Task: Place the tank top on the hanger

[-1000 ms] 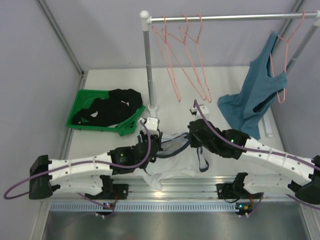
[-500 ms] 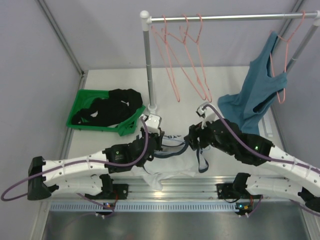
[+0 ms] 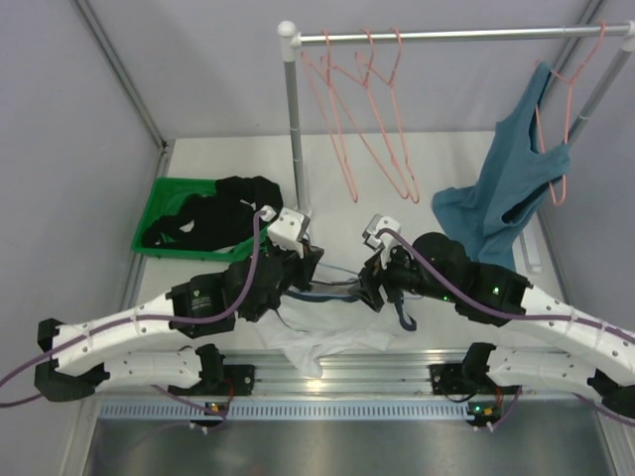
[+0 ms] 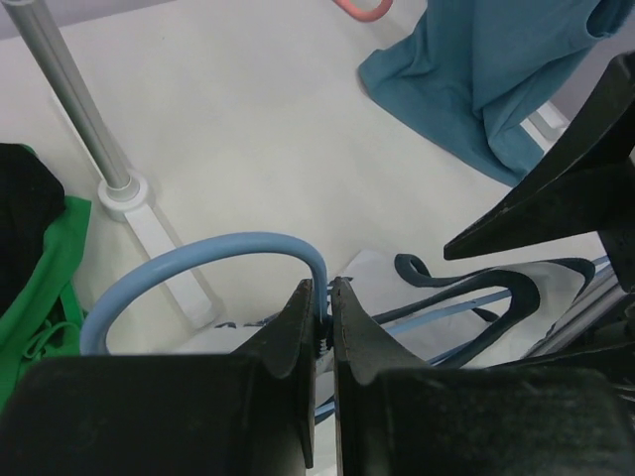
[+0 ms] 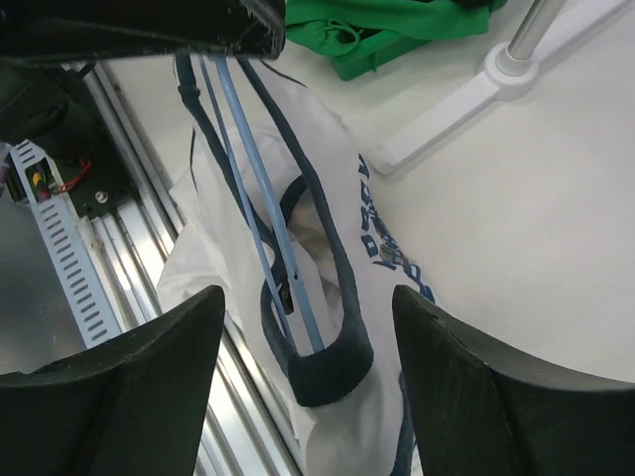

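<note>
The white tank top [image 3: 327, 335] with navy trim lies crumpled at the table's near edge between the arms. My left gripper [image 4: 320, 288] is shut on the neck of the light-blue hanger [image 4: 198, 260], just below its hook. From there the hanger [image 3: 332, 291] reaches right, over the tank top. In the right wrist view its blue wire [image 5: 263, 198] runs down into a navy strap loop of the tank top [image 5: 372, 436]. My right gripper [image 5: 308, 297] hovers open with that strap between its fingers.
A green bin [image 3: 164, 203] holding black garments sits at the left. The rack pole [image 3: 294, 129] and its foot stand behind the grippers, with pink hangers [image 3: 372, 129] on the rail. A teal tank top [image 3: 501, 188] hangs at the right. A metal rail [image 3: 347, 375] edges the table front.
My right gripper has opened and let go of the tank top, then moved up and toward the left gripper. The left arm has risen, carrying the hanger with it.
</note>
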